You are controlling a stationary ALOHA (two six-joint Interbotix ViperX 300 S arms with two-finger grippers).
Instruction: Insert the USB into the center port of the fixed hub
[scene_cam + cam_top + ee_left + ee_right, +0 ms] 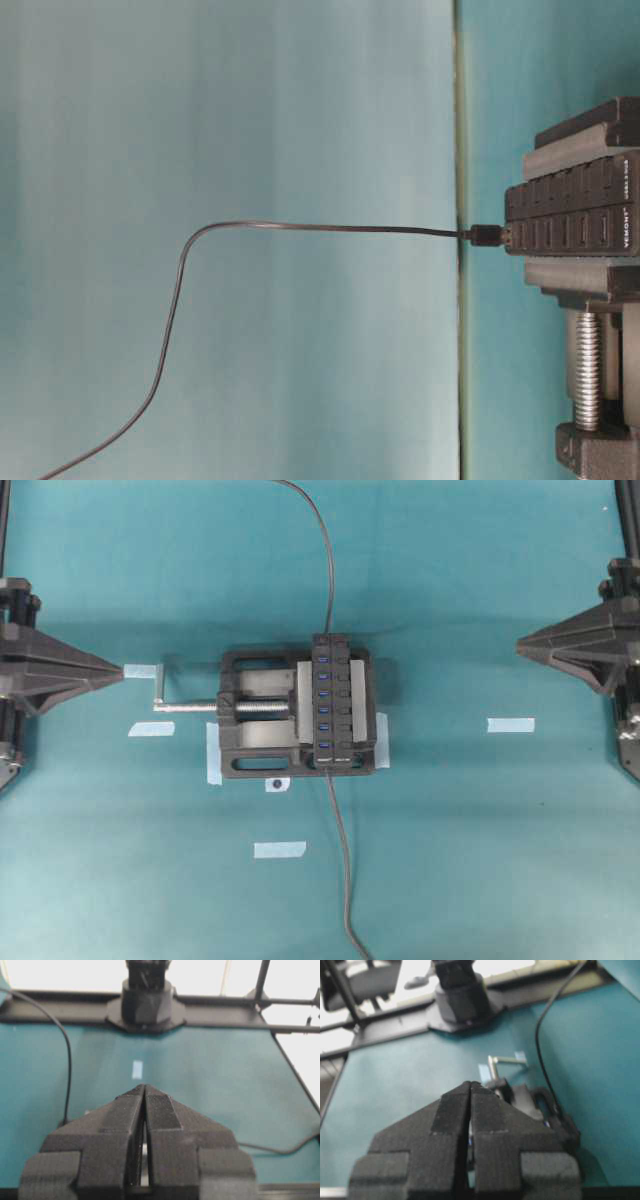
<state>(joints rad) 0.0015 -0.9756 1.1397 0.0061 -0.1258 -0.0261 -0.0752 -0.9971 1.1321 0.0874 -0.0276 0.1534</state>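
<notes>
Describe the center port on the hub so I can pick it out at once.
Find the black vise with the silver crank mid-table; the long black hub is clamped along its right side. Seven small blue slots run down the hub in one row. The center port is the fourth, with three slots on each side.

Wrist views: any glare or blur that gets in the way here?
Left wrist view: background blown out white, the shut left gripper soft-focused. Right wrist view: bright glare up top, right gripper blurred, vise behind it soft too.
</notes>
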